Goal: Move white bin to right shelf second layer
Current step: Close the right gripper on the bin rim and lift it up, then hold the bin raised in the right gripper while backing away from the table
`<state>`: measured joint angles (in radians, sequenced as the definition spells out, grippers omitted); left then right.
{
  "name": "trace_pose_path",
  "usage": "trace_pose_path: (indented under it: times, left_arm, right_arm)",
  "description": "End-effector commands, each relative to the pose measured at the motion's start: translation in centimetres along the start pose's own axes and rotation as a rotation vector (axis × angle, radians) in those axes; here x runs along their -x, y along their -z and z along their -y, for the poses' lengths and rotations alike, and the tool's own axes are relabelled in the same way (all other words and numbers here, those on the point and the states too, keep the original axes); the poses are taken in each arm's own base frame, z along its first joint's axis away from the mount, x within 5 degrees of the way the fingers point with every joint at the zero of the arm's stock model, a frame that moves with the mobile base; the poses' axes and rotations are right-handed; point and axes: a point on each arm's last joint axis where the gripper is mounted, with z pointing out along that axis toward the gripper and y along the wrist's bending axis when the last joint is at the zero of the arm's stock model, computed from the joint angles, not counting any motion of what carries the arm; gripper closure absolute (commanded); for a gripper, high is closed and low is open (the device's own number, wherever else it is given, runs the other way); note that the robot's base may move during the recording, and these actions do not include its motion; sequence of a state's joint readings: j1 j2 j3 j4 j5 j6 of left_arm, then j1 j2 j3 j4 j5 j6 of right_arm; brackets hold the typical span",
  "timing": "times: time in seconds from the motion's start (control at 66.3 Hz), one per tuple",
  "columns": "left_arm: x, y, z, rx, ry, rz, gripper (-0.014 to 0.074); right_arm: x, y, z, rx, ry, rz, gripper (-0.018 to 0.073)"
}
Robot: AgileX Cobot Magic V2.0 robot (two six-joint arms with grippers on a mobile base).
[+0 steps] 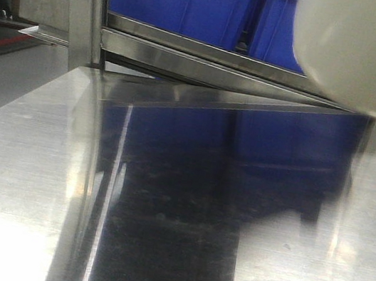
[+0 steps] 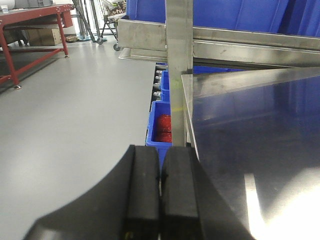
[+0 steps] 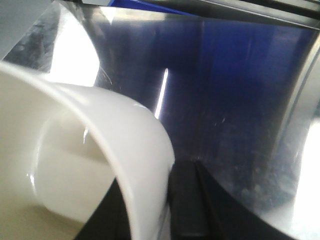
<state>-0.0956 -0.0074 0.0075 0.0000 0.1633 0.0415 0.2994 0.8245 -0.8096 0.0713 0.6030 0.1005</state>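
In the right wrist view the right gripper (image 3: 145, 212) is clamped on the rim of the white bin (image 3: 135, 140): one black finger (image 3: 186, 200) lies against the outside of the wall at 6 o'clock, and a dark shape shows inside the tub on the other side of that wall. The bin fills the frame from 7 to 10 o'clock, mouth toward the camera, with the shiny steel bench (image 3: 225, 90) behind it.

In the left wrist view the left gripper (image 2: 160, 192) sits at 6 o'clock, its two black fingers pressed together with nothing between them. It hangs near the bench's (image 2: 250, 140) left edge, above the grey floor (image 2: 75, 100). Past it stands an upright steel post (image 2: 178, 65), with small blue bins (image 2: 156, 127) low beside it, one holding something red. A red table (image 2: 30, 15) stands far off at 10 o'clock.

From the front, the bench (image 1: 20, 192) spreads across the foreground. The white bin (image 1: 362, 47) appears blurred at 1 o'clock, seemingly raised off the surface. Beyond it a steel rack rail (image 1: 210, 54) carries blue crates (image 1: 190, 0), and the post (image 1: 87, 8) stands at 11 o'clock.
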Motion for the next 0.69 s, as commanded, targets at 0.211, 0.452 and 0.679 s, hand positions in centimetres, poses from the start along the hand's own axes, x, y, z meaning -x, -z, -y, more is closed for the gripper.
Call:
trace_pose_path:
  times: [0.211, 0.452, 0.679]
  left_arm:
    - [-0.43, -0.18, 0.05, -0.003, 0.003, 0.053, 0.0512]
    - [-0.43, -0.18, 0.05, -0.003, 0.003, 0.053, 0.0512]
    - [-0.43, -0.18, 0.05, -0.003, 0.003, 0.053, 0.0512]
  right_arm:
    - [1.16, 1.98, -0.17, 0.022, 0.009, 0.204, 0.0507]
    - [1.14, 1.97, -0.17, 0.023, 0.008, 0.201, 0.0507]
    - [1.14, 1.97, -0.17, 0.023, 0.008, 0.201, 0.0507]
